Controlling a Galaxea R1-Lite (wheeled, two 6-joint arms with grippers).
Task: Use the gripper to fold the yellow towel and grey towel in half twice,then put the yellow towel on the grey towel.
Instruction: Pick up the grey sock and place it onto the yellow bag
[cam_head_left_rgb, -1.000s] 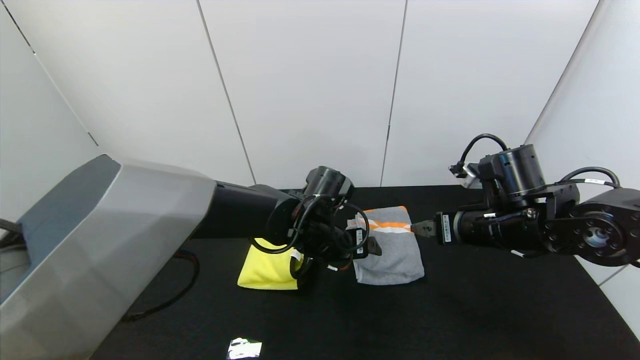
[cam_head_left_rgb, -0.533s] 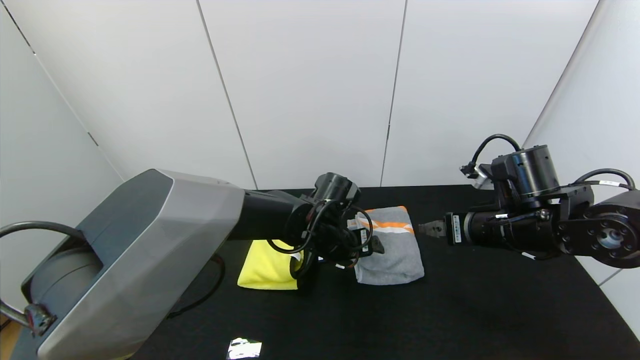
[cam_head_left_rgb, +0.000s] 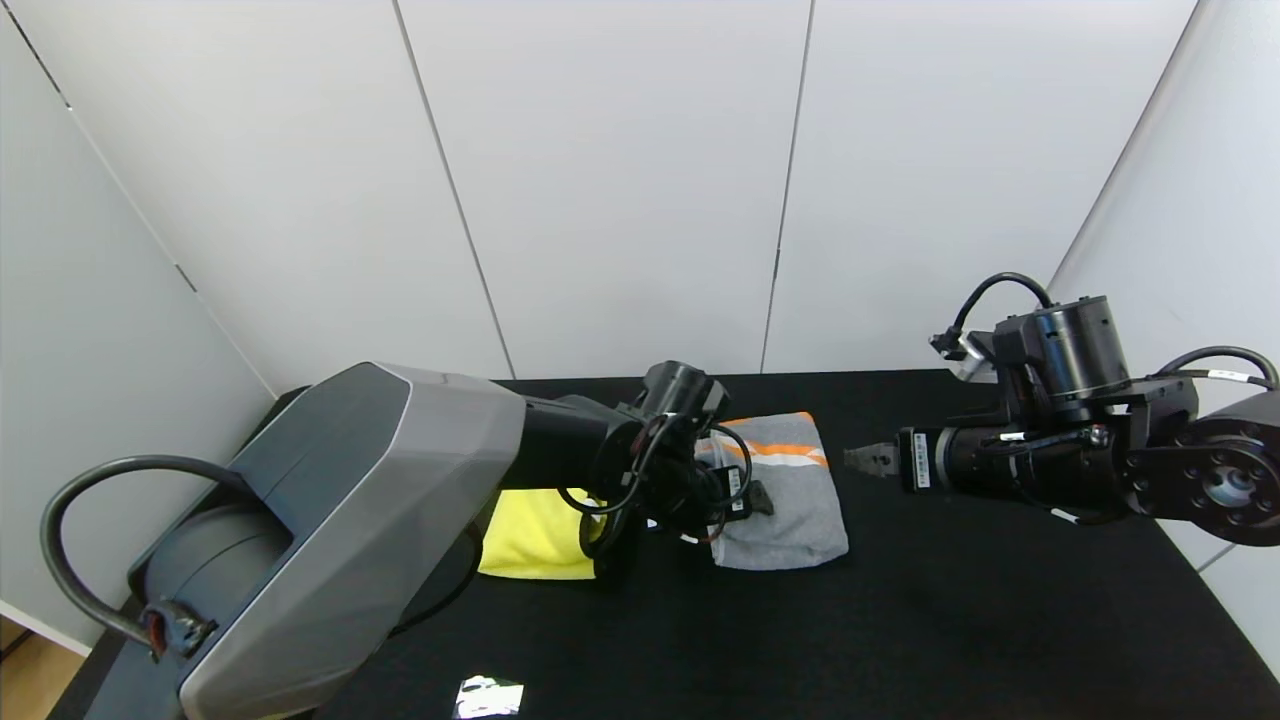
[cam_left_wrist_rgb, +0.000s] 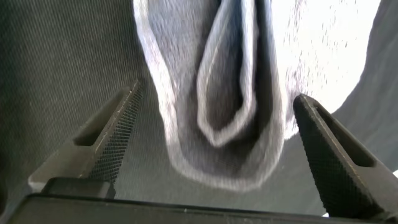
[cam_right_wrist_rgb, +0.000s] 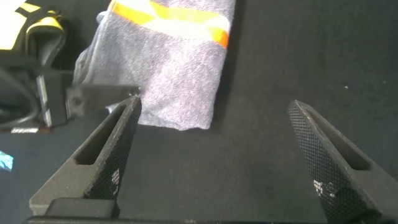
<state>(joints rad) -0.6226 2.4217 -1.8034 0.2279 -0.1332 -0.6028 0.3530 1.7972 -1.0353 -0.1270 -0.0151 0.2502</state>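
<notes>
1. The grey towel (cam_head_left_rgb: 785, 495) lay folded into a compact bundle on the black table (cam_head_left_rgb: 950, 620), its orange-and-white band (cam_head_left_rgb: 775, 450) at the far end. The left wrist view showed several stacked layers at one corner, so both of its folds looked complete.

2. The yellow towel (cam_head_left_rgb: 530, 535) lay folded just beside the grey one on the robot's left, the two apart and not overlapping. Much of it was hidden behind the left arm. Stacking it on the grey towel appeared to be a step left to do.

3. The left gripper (cam_head_left_rgb: 755, 497) sat low at the near-left edge of the grey towel. In the left wrist view its fingers (cam_left_wrist_rgb: 109, 137) were spread wide on either side of the folded corner, pinching nothing. That pose suited either letting go of a finished fold or lining up on the edge; which one could not be told.

4. The right gripper (cam_head_left_rgb: 862, 460) hovered above the table just off the grey towel's right edge, pointing toward it. Its fingers (cam_right_wrist_rgb: 106, 155) were likewise spread and empty, with bare table between them.

5. With neither tool holding cloth, the next move probably called for the left gripper to close on the grey towel's edge; a loose pinch there could undo its folds.
</notes>
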